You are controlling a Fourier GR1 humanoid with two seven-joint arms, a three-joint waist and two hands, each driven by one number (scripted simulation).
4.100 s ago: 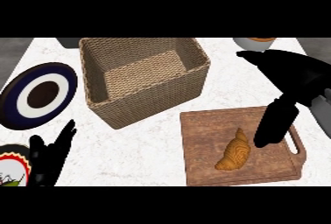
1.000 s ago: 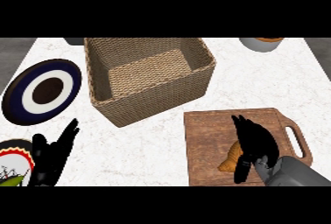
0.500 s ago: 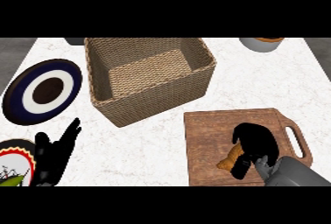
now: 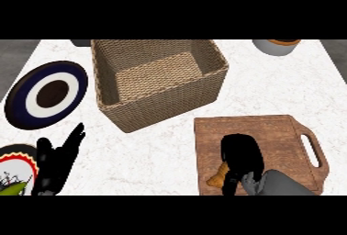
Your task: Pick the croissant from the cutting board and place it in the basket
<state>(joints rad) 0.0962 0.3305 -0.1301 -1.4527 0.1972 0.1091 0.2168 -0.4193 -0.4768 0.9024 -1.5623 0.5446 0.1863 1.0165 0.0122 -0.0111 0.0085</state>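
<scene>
Head view: right hand (image 4: 241,153) curls over golden croissant (image 4: 218,176) on brown wooden cutting board (image 4: 271,133); lift straight before crossing to woven wicker basket (image 4: 163,98).

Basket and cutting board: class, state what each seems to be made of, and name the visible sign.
The basket looks like woven wicker or similar plant fibre, matt tan: fine interlaced ridges run across its walls and floor. The cutting board looks like wood, matt reddish brown: faint grain streaks show, and a handle slot is cut at its right edge. Neither can be confirmed by look alone.
</scene>
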